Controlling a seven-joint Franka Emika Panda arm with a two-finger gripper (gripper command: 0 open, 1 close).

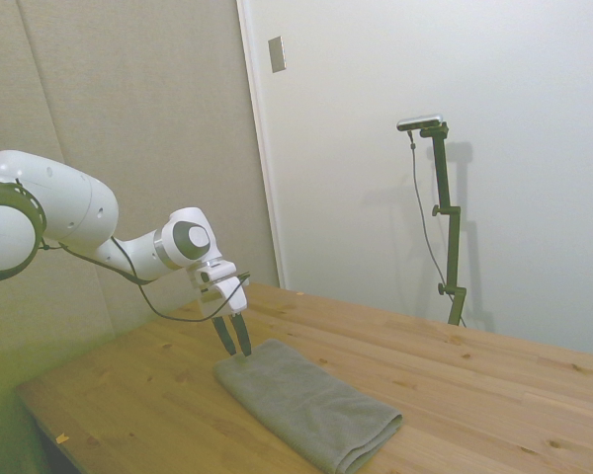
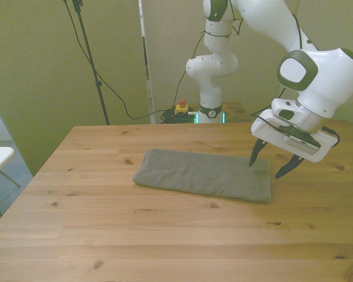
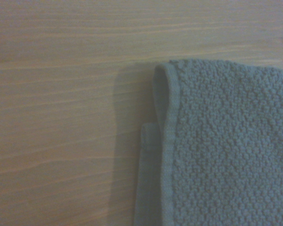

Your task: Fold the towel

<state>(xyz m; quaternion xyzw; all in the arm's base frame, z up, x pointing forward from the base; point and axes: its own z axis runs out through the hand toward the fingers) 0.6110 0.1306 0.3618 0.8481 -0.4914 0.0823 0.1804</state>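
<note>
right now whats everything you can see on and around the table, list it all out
towel: one, gray terry cloth, lying flat and folded in layers near the table's middle; the wrist view shows a hemmed corner with a lower layer peeking out
table: one, light wood planks, carries the towel
yellow and red button box: one, beyond the table's far edge, beside the robot's base
black cables: a few, hanging down the wall at the front view's left
wall plate: one, pale gray, high on the wall in the side view
arm: one, white with gray joints
gripper: one, dark fingers open, over the towel's end at the front view's right
</note>
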